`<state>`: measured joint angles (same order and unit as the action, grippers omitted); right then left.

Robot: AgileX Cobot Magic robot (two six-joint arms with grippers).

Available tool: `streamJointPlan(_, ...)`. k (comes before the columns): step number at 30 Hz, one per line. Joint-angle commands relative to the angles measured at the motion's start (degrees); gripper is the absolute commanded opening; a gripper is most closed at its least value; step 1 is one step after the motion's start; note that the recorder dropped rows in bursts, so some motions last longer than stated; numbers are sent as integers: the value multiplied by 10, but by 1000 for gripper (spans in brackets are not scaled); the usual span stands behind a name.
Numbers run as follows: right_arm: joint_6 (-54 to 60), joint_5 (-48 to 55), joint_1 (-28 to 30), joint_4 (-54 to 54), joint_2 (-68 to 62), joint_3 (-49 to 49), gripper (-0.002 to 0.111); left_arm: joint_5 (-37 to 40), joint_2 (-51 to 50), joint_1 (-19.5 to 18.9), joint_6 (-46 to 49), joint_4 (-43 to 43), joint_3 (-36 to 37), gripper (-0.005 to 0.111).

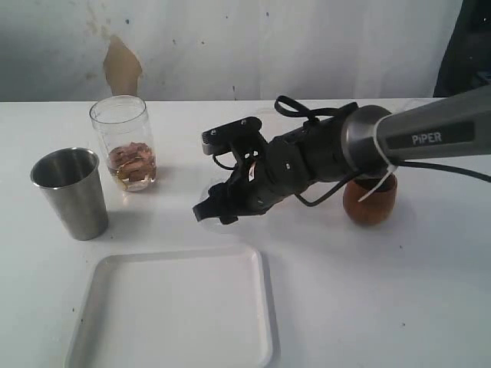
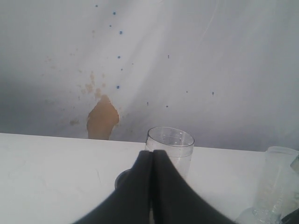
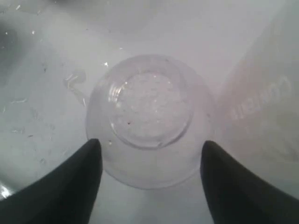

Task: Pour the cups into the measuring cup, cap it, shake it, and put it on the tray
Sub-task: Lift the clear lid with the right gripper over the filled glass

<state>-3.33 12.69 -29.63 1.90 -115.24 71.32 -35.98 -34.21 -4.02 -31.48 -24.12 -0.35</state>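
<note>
Right tool (image 3: 150, 141) spread, straddling clear domed cap (image 3: 149, 107) on table (image 1: 383, 291) — left tool (image 2: 152, 155) pressed together.

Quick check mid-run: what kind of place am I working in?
Likely a makeshift robot test bench, not a kitchen: plain white table, stained wall with a brown patch, a PiPER-labelled arm.

A bare robot test room: plain white counter (image 1: 383, 291), stained wall (image 1: 230, 46) with chipped paint, PiPER-labelled arm (image 1: 430, 134).
</note>
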Motion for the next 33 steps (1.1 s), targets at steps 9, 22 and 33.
streamJointPlan(9, 5, -71, 0, -4, 16, 2, 68, 2, 2, 1, 0, 8, 3, 0)
streamJointPlan(22, 5, -95, 0, -2, 2, 2, 30, 2, 2, 1, 0, 8, 3, 0)
streamJointPlan(33, 11, -55, -29, -3, 92, 28, 0, 2, 2, 1, 0, 5, 3, 0)
